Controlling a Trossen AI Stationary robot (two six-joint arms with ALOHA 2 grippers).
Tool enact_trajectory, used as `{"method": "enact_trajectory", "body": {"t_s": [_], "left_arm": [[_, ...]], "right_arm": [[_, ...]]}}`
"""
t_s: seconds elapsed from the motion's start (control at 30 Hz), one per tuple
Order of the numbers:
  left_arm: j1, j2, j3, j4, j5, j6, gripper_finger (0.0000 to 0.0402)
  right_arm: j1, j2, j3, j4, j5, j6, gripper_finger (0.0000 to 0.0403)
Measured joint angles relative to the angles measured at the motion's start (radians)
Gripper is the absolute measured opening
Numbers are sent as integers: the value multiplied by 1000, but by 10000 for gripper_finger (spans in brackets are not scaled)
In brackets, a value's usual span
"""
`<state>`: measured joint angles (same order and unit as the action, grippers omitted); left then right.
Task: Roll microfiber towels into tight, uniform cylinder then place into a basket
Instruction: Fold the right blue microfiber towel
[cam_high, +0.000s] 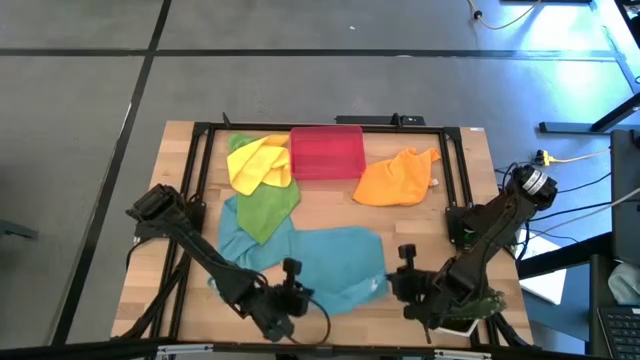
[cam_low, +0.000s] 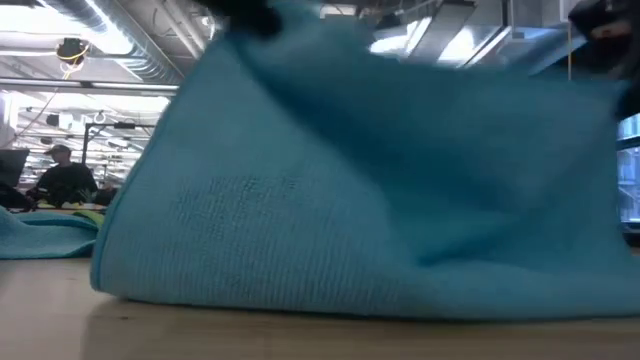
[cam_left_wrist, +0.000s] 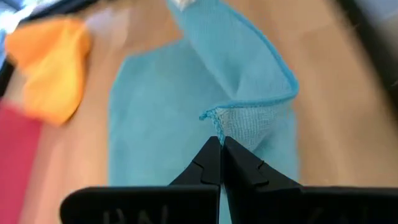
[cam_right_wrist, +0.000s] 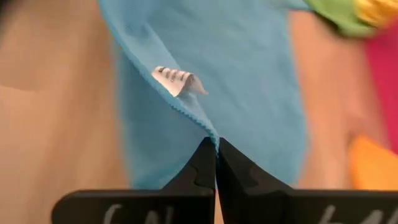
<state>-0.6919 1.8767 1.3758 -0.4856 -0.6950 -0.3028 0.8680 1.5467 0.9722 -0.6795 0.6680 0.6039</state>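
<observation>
A teal-blue microfiber towel (cam_high: 335, 262) lies near the table's near edge, and its near side is raised between both grippers. My left gripper (cam_left_wrist: 220, 143) is shut on its near left corner, and my right gripper (cam_right_wrist: 216, 144) is shut on its near right edge. In the low view the towel (cam_low: 360, 190) hangs like a curtain, its lower fold resting on the table. The red-pink basket (cam_high: 326, 152) stands at the far middle. Beside it lie a yellow towel (cam_high: 256, 162), a green towel (cam_high: 268, 206) and an orange towel (cam_high: 397, 178). A second teal towel (cam_high: 232, 235) lies partly under the first. My left gripper pinches the towel's hemmed corner (cam_left_wrist: 213, 123) between its two fingertips, coming slanting down from the left side. The corner is lifted and the cloth falls away onto the table. My right gripper pinches the towel's hemmed edge (cam_right_wrist: 210, 134) just below the white label (cam_right_wrist: 177, 81), between the fingertips, slanting down from the right side. That edge is raised and the cloth beyond it lies on the table.
A black metal frame (cam_high: 205, 128) runs around the wooden table top. A white pot with green leaves (cam_high: 470, 318) sits under my right arm at the near right corner. Bare wood shows between the towels and the right edge (cam_high: 430, 230).
</observation>
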Motion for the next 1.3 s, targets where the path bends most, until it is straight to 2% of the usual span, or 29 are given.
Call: {"method": "enact_trajectory", "body": {"t_s": [0.13,0.33,0.6,0.8,0.93,1.07,1.3], "left_arm": [[32,0,-1,-137,-39,-114,0],[95,1,-64,-137,-38,-139,0],[161,2,-161,-75,37,-162,0],[163,2,-170,-70,89,-201,0],[129,2,-150,-68,108,-227,0],[77,2,-104,-66,113,-248,0],[-17,2,15,-54,109,-245,0]], "right_arm": [[-54,0,-12,-93,4,122,1],[-144,0,-87,-62,-16,156,0],[-226,0,-174,-41,-42,226,4],[-268,0,-203,38,-42,164,4],[-258,0,-198,57,-58,120,3],[-224,0,-171,56,-154,101,3],[-105,0,-39,62,-251,92,3]]}}
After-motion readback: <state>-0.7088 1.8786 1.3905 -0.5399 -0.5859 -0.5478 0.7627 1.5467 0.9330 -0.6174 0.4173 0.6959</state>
